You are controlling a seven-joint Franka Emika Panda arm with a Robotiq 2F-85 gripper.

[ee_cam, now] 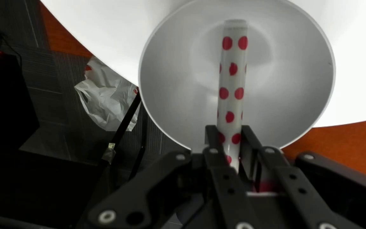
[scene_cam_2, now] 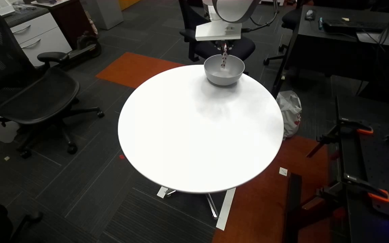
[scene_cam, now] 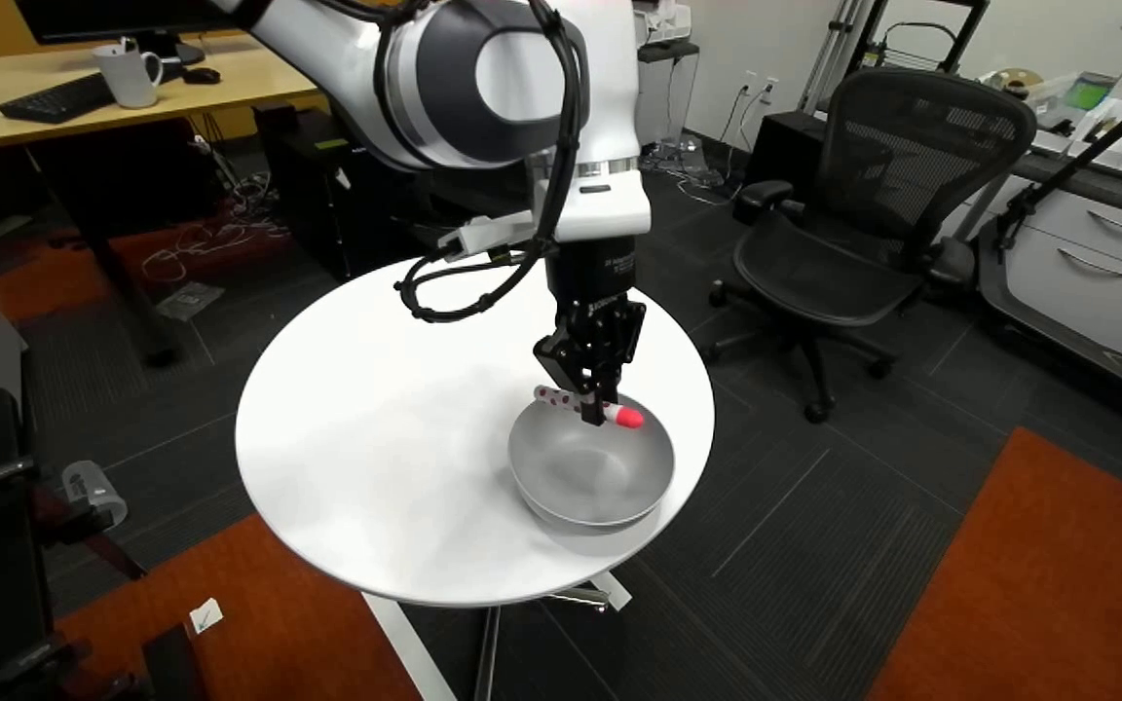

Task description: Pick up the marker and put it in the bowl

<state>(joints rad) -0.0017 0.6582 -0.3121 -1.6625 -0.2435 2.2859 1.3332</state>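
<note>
The marker point(scene_cam: 559, 398) is white with red dots and has a bright red cap at one end. My gripper point(scene_cam: 597, 409) is shut on it around its middle and holds it above the bowl point(scene_cam: 543, 467). The light grey bowl stands upright on the white round table point(scene_cam: 356, 438), near its edge. In an exterior view the marker point(scene_cam_2: 224, 60) shows above the bowl point(scene_cam_2: 223, 80). In the wrist view the marker point(ee_cam: 231, 82) lies between the fingertips point(ee_cam: 228, 135) and points across the bowl point(ee_cam: 170, 79). The capped end is mostly hidden there by the fingers.
A black office chair point(scene_cam: 873, 195) stands beside the table. A dark chair point(scene_cam_2: 238, 50) stands behind the bowl. A white plastic bag point(scene_cam_2: 289, 111) is on the floor beside the table. A wooden desk point(scene_cam: 259, 78) stands behind the arm.
</note>
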